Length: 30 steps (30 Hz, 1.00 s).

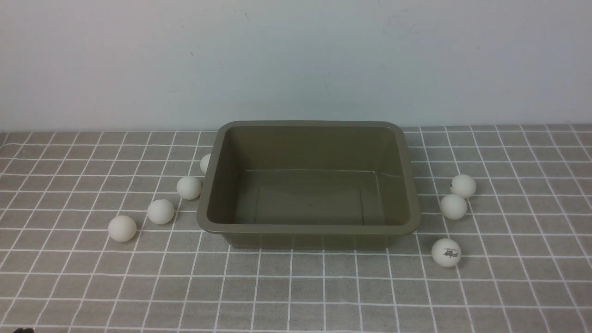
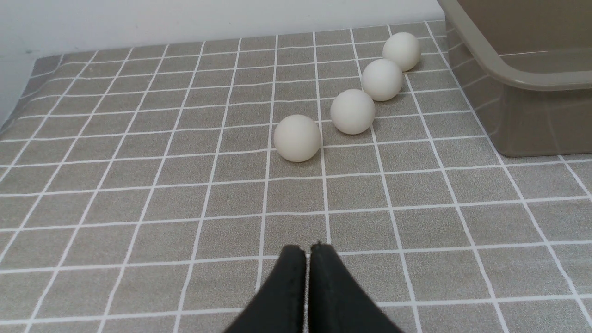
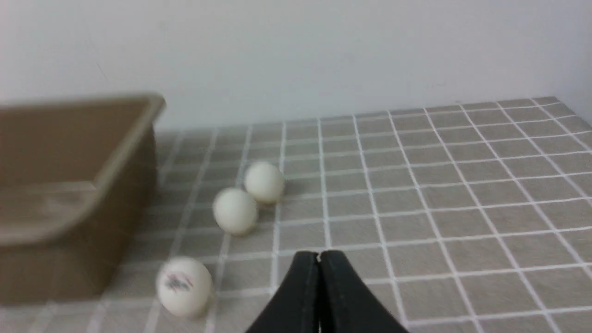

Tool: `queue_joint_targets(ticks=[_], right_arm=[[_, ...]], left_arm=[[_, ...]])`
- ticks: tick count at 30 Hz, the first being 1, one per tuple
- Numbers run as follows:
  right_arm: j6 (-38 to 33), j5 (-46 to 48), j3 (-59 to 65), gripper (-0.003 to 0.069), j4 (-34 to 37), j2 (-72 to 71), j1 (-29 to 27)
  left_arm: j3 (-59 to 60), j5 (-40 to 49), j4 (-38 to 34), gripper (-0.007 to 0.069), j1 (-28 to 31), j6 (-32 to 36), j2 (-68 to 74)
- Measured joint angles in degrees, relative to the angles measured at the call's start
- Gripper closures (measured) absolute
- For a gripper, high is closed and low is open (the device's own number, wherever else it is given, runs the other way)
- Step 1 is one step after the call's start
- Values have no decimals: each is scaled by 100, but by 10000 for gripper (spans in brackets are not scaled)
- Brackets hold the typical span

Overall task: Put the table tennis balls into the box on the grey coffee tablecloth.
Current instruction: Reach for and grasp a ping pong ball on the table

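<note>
Four balls [image 2: 353,111] ahead of left jaws, three ahead of right jaws.

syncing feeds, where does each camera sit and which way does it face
Front: between the arms, facing forward at the olive-brown plastic tub and seven white table tennis balls; no pincer shows.
Left wrist: on the left arm, past its shut left pincer toward four balls.
Right wrist: same, shut right pincer, three balls.
Shared: both wrists see the tub.
</note>
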Motion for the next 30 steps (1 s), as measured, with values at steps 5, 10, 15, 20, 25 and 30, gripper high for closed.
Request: queue_joint_targets(ticks=[5,10,15,20,25,30], right_arm=[[528,-1172,0,673,1373,0,0],[559,-1523,0,673,1676,0,0],[613,-1707,-52,673,1715,0,0],[538,-910,-1083,673,1557,355,0],[-378,1585,-3410,673,1163,2602,0],[-1145,3927,-5095,673,1152,4811,0]], left_arm=[[0,0,0,629,0,0,0],[0,0,0,629,0,0,0],[0,0,0,629,0,0,0],[0,0,0,629,0,0,0],[0,0,0,629,0,0,0],[0,0,0,629,0,0,0]])
